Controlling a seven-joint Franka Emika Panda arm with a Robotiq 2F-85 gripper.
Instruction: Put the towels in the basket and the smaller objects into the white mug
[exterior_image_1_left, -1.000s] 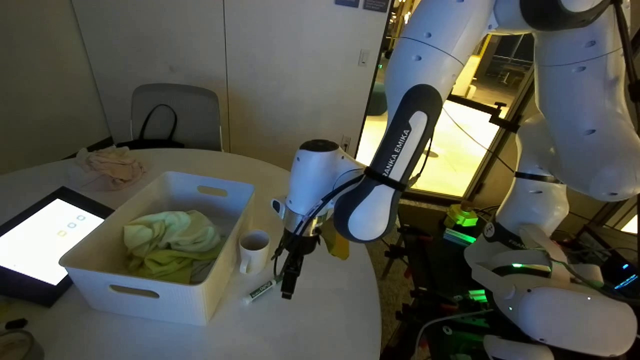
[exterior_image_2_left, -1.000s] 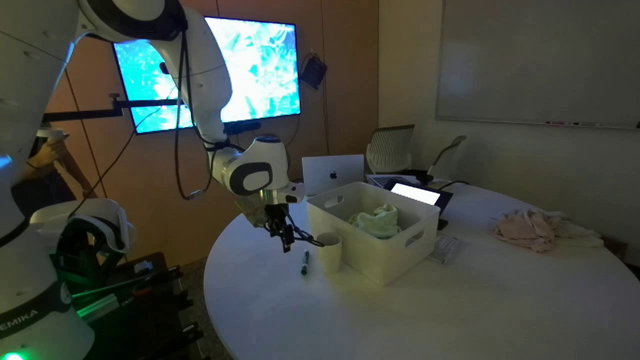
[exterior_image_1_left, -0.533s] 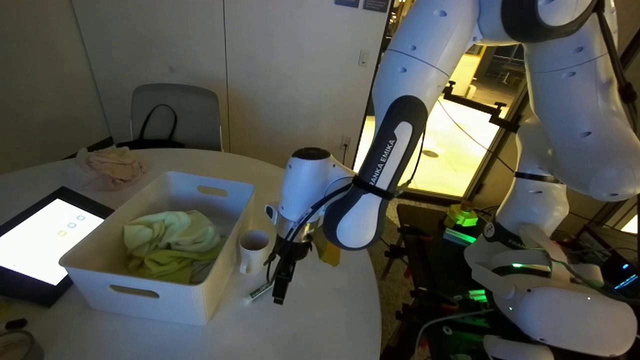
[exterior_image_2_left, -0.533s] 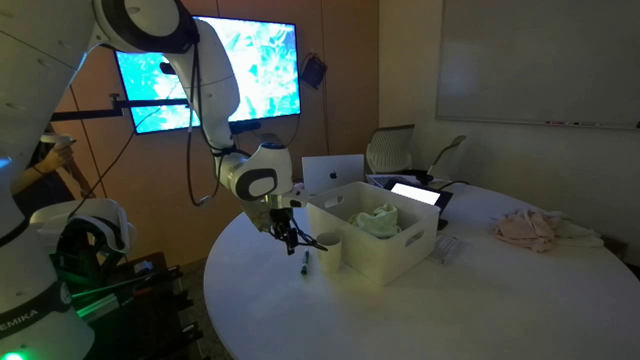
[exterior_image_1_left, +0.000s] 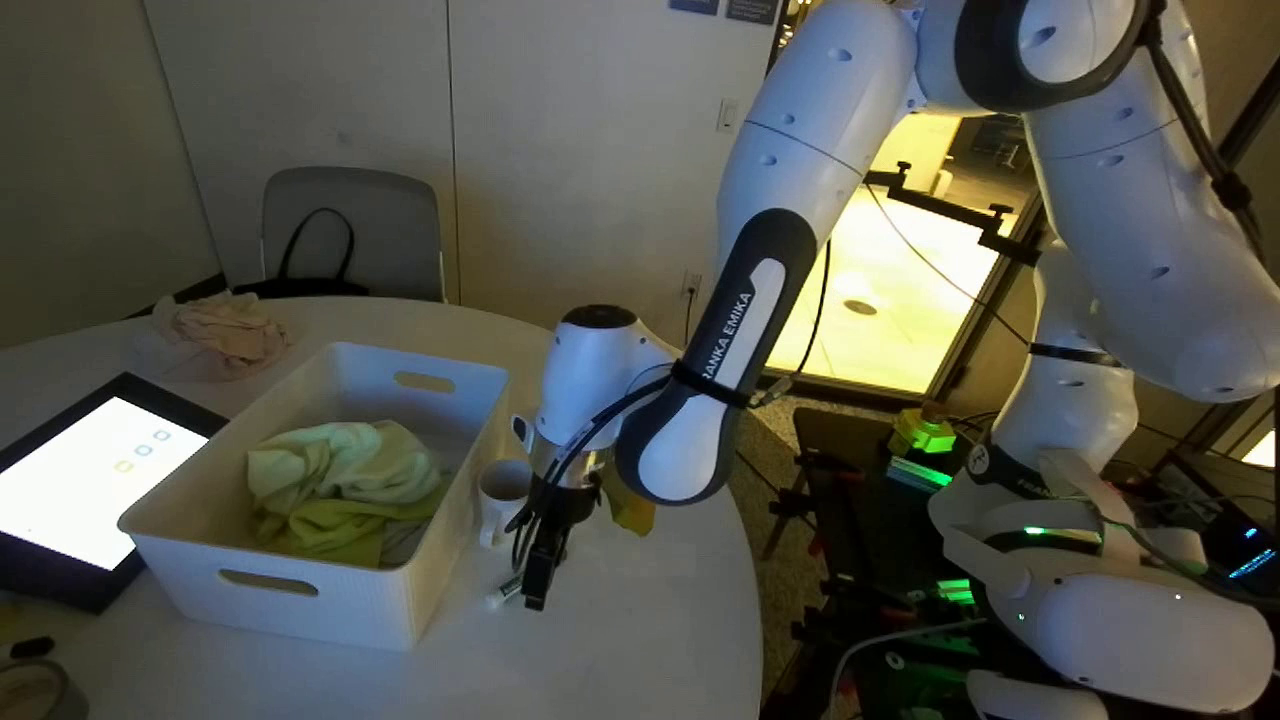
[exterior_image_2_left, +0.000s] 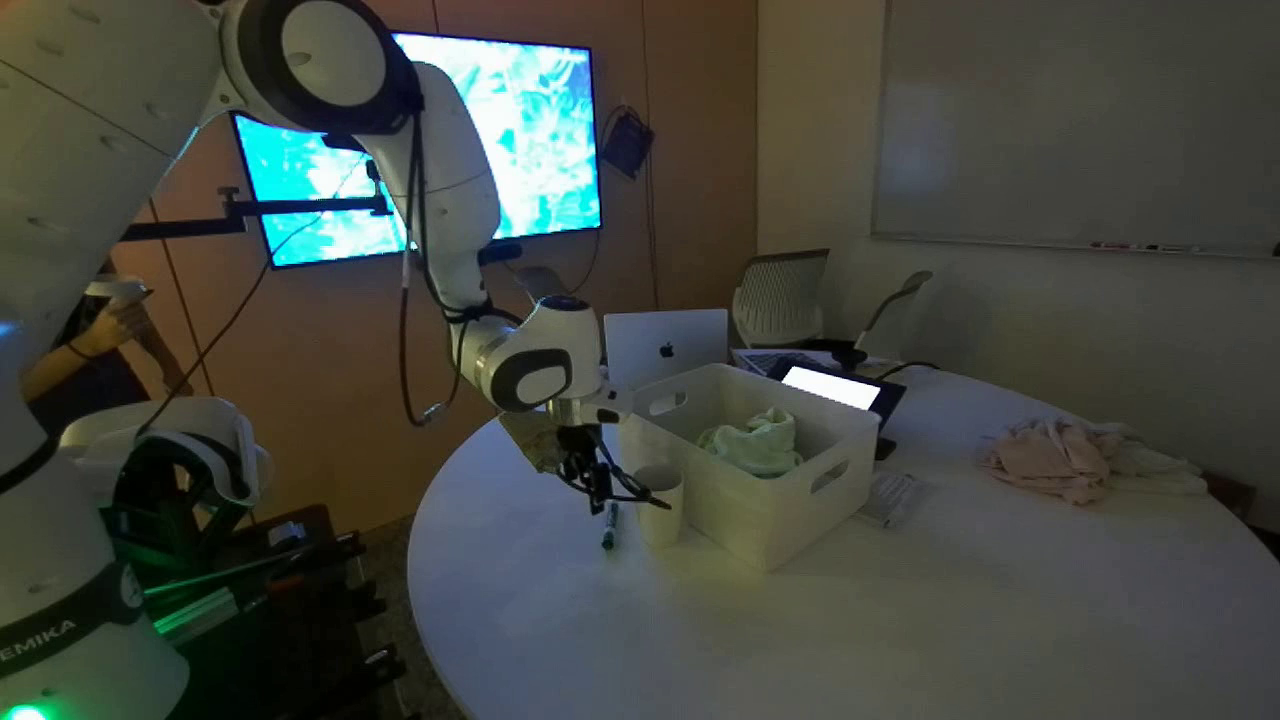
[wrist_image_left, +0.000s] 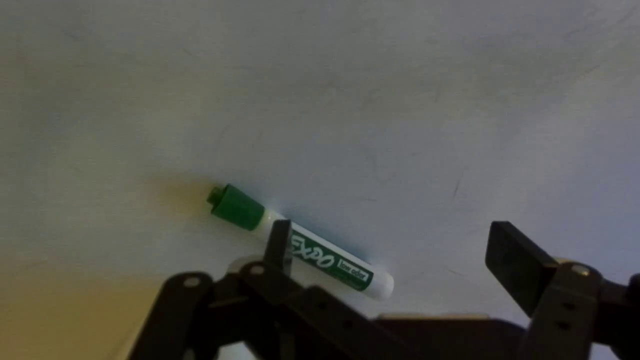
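Marker (wrist_image_left: 327, 258), green and white: lying on table (exterior_image_1_left: 640, 655), below end effector (wrist_image_left: 391, 241), jaws spread wide. Mug (exterior_image_1_left: 495, 513), white: upright, just beside basket (exterior_image_1_left: 350, 608). Basket, white: holding crumpled yellow-green and pale towels (exterior_image_1_left: 345, 465). Pink cloth (exterior_image_2_left: 1055, 465): heaped outside basket.

In the wrist view you could read "EXPO" in pale letters on the green label of the marker (wrist_image_left: 325, 255), followed by "low odor" in smaller print toward its white end. In an exterior view, "RANKA EMIKA" ran up the arm (exterior_image_1_left: 740, 325), the start of the first word hidden from you. The black band (exterior_image_2_left: 60, 625) on the robot's base gave you only pieces across both exterior views, "FRAN" and "EMIKA". The laptop (exterior_image_2_left: 660, 335) bore an Apple logo. The wall signs (exterior_image_1_left: 750, 10) and the tablet's (exterior_image_1_left: 85, 490) little icons were too small for you to read.
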